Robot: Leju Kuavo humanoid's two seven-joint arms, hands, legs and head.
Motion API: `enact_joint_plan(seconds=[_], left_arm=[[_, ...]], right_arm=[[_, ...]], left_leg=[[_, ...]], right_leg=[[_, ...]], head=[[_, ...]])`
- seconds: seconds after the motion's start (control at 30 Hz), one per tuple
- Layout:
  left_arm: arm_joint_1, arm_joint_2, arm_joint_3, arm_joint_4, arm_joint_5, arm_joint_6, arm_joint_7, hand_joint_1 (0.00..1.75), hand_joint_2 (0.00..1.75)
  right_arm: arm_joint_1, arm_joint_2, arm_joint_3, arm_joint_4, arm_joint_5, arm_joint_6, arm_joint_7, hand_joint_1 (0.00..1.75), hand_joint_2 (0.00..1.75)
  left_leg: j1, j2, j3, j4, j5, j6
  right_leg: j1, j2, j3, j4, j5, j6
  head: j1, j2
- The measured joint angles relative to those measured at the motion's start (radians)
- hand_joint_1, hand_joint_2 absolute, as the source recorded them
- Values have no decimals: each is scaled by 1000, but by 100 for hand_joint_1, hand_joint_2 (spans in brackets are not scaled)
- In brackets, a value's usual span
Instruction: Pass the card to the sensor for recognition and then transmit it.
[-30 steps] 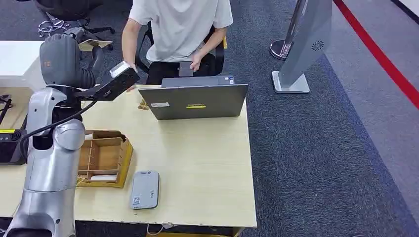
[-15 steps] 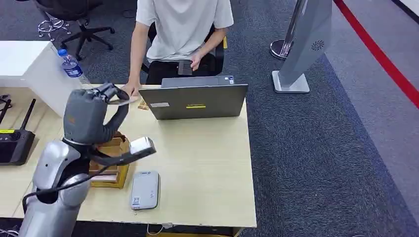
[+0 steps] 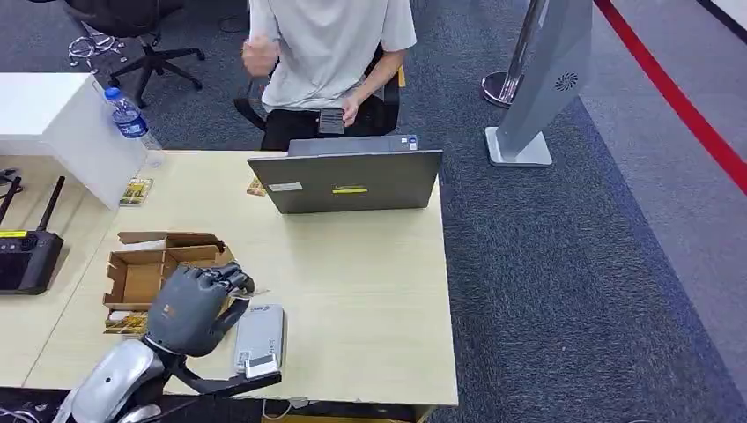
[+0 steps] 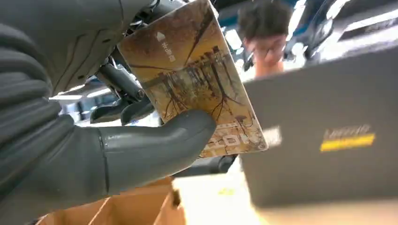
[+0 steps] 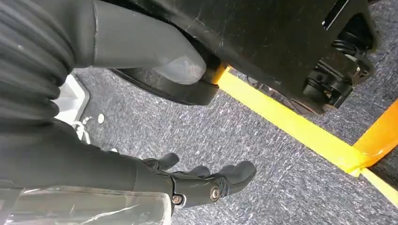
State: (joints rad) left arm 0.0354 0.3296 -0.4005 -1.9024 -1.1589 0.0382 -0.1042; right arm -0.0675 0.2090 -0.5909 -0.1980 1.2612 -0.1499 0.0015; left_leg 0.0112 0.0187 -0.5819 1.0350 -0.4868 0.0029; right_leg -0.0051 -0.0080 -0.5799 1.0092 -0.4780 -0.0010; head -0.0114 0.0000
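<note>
My left hand (image 3: 195, 304) hovers low over the table's front, between the cardboard box (image 3: 145, 275) and the grey sensor pad (image 3: 258, 338), just left of the pad. In the left wrist view the thumb (image 4: 155, 145) and fingers pinch a brown-and-yellow printed card (image 4: 190, 77), held upright with its face to the camera. The pad lies flat near the front edge. My right hand (image 5: 202, 180) hangs over the carpet with its fingers apart and nothing in them.
An open laptop (image 3: 348, 181) stands at the table's back, and a person (image 3: 326, 48) sits behind it with one hand raised. A second card (image 3: 135, 190), a water bottle (image 3: 129, 115) and a black remote (image 3: 22, 260) are on the left.
My left arm swung down from the back of the table by the person to the front, beside the sensor pad. The person's hand left the table edge and rose.
</note>
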Motion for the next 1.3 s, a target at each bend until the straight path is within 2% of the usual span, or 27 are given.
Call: enact_joint_plan(seconds=[0.1, 0.47, 0.73, 1.07, 1.3], left_arm=[[29, 20, 0, 0, 15, -41, 15, 175, 175], [101, 140, 2, 29, 10, -185, 79, 175, 175], [102, 186, 2, 62, -2, -211, 98, 175, 175], [93, 184, 1, 95, -27, -227, 107, 175, 175], [38, 110, -46, 174, -74, -205, 82, 175, 175]], right_arm=[[0, 0, -1, 0, 0, 0, 4, 0, 175], [-2, 0, -5, 0, 7, 6, 19, 0, 175], [-3, 0, -5, 0, 19, 7, 26, 0, 175], [-3, 0, -5, 0, 29, 10, 26, 0, 175], [-6, 0, 3, 0, 57, 10, 22, 0, 175]], left_leg=[[0, 0, 0, 0, 0, 0], [0, 0, 0, -1, 0, 0], [0, 0, 0, 0, 0, 0], [0, 0, 0, 0, 0, 0], [0, -1, 0, 0, 0, 0]], right_leg=[[0, 0, 0, 0, 0, 0], [0, -1, 0, 0, 0, 0], [0, -1, 0, 0, 0, 0], [0, -1, 0, 0, 0, 0], [0, -1, 1, 0, 0, 0]], head=[[0, 0], [0, 0], [-1, 0], [0, 0], [0, 0]])
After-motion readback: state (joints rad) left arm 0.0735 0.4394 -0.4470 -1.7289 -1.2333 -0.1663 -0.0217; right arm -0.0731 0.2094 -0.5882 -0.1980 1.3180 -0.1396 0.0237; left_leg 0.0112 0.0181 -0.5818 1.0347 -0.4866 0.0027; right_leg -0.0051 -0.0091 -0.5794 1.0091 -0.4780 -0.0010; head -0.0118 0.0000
